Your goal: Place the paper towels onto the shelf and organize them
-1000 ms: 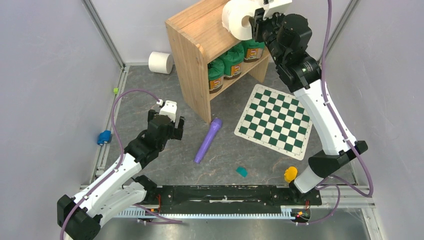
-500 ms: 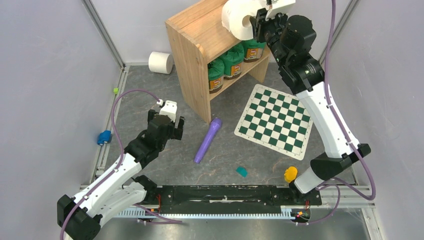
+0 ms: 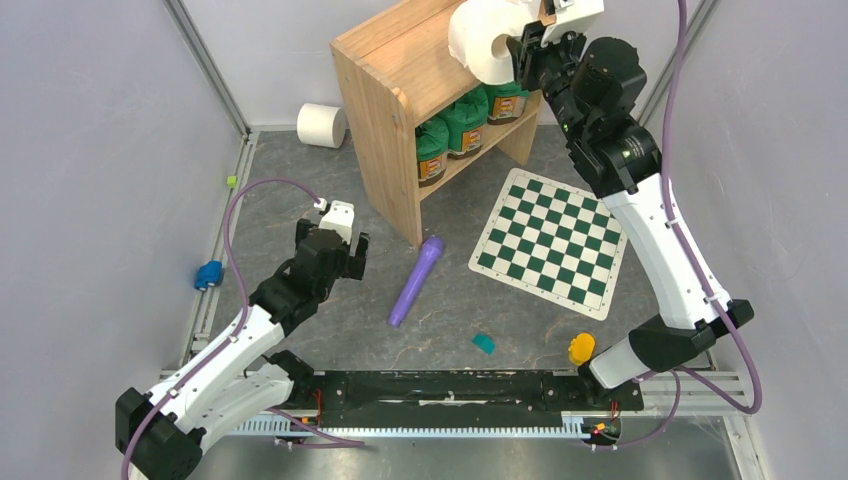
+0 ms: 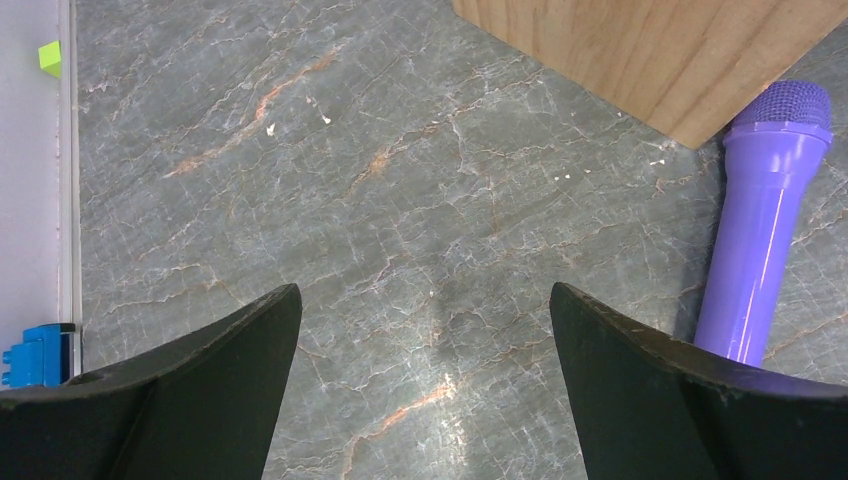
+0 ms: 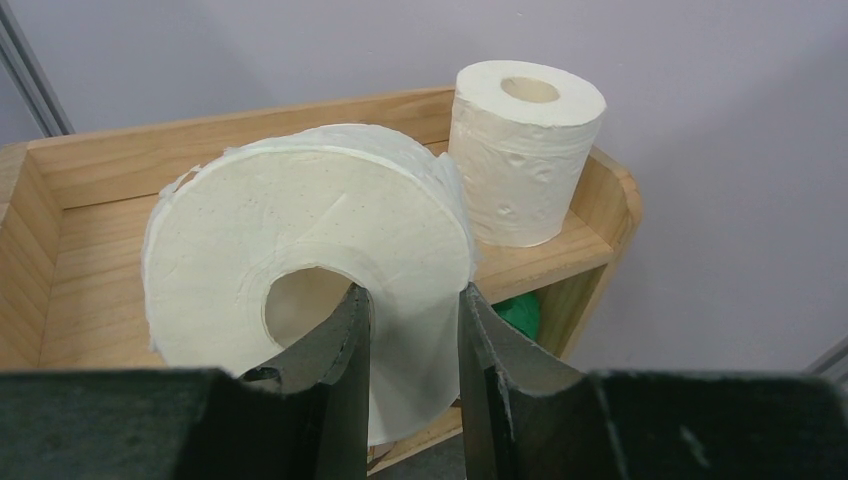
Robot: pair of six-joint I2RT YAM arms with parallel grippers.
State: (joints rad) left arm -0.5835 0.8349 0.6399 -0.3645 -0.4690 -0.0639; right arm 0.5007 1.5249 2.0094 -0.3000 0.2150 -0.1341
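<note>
The right arm reaches up high to the light natural-wood two-tier shelf [image 3: 385,95]. The right gripper [image 5: 412,300] is clamped on the wall of a white paper towel roll [image 5: 300,290], with one finger in its core, above the top tier. Only the right wrist view shows a second white roll [image 5: 525,150] upright on that tier. The left arm is bent low in front of the shelf, and the left gripper [image 4: 425,300] has its jaws wide apart. The overhead view shows a third roll [image 3: 321,124] on the floor, left of the shelf.

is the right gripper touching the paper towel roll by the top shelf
Touching. The right wrist view shows the right gripper pinching the paper towel roll: one finger in its core, the other against its outside.
</note>
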